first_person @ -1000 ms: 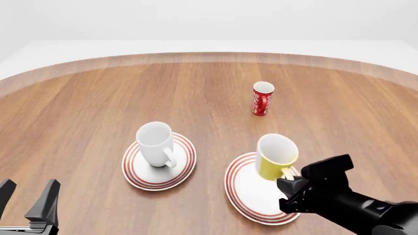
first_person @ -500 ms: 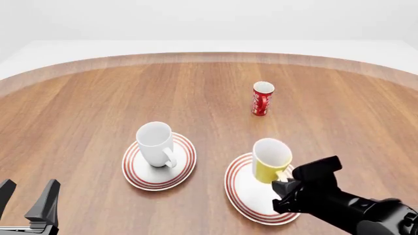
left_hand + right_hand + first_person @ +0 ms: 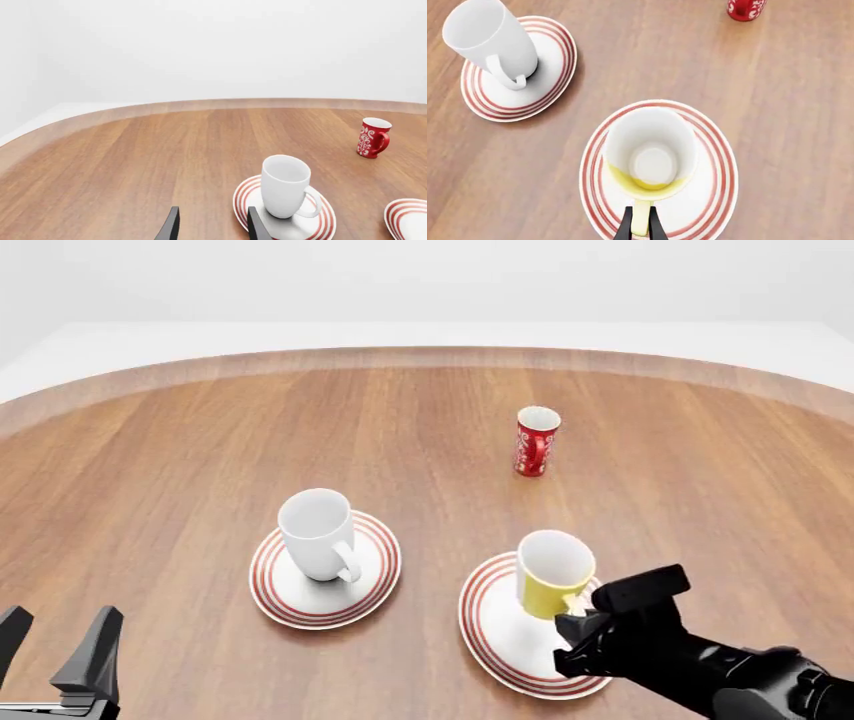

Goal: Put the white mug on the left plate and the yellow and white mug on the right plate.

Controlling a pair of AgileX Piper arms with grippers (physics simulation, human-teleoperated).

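Note:
The white mug [image 3: 318, 533] stands upright on the left plate [image 3: 274, 585], handle toward me; in the left wrist view the same white mug [image 3: 285, 186] and left plate [image 3: 245, 197] lie just past my open left gripper [image 3: 212, 230]. Low at the table's near left, that left gripper [image 3: 54, 645] holds nothing. The yellow and white mug [image 3: 551, 575] is upright on or just above the right plate [image 3: 491, 640]. My right gripper [image 3: 577, 615] is shut on its handle. From above, the right wrist view shows the yellow and white mug [image 3: 650, 155] centred over the right plate [image 3: 720, 170], its handle between the fingers of the right gripper [image 3: 640, 227].
A slim red cup [image 3: 537, 442] with white markings stands farther back, right of centre; it shows as red cup [image 3: 372, 138] and red cup [image 3: 746, 7] in the wrist views. The round wooden table's far edge [image 3: 427, 355] curves across the back.
My right gripper has carried the yellow and white mug down and slightly left, tipping it upright over the right plate. The left gripper and the white mug have not moved.

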